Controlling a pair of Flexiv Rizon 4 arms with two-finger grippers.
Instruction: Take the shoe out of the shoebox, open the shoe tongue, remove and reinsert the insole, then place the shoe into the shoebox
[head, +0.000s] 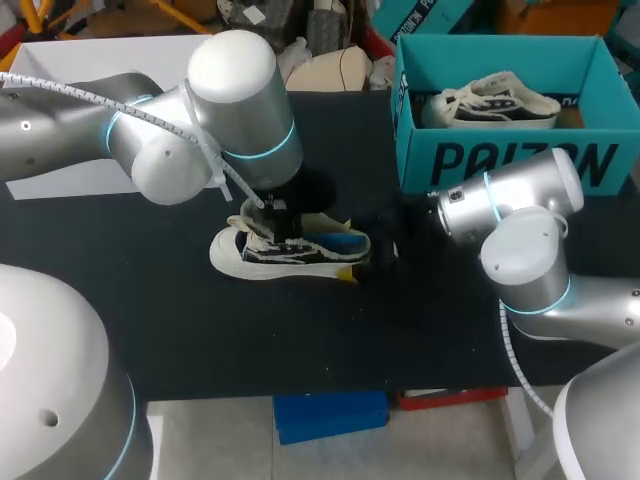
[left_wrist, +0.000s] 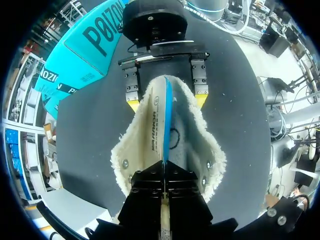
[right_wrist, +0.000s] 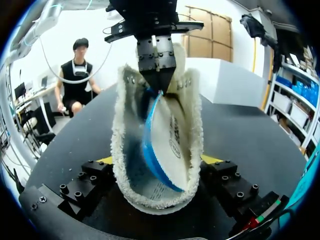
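Observation:
A black-and-white shoe (head: 290, 255) with a fleecy lining (left_wrist: 200, 145) lies on the black table. My left gripper (head: 272, 215) hangs over its opening, shut on the upper edge of the cream insole with a blue underside (left_wrist: 159, 120). The insole (right_wrist: 165, 145) stands on edge, partly lifted out of the shoe (right_wrist: 122, 150). My right gripper (head: 378, 252) is at the heel, its yellow-tipped fingers (left_wrist: 201, 100) pressing the shoe from both sides. In the right wrist view, the left gripper (right_wrist: 157, 87) pinches the insole's top. The teal shoebox (head: 500, 160) stands at the back right.
A second shoe (head: 490, 105) lies inside the shoebox. A white box stands at the table's back left corner. Bare black table lies in front of the shoe and to its left.

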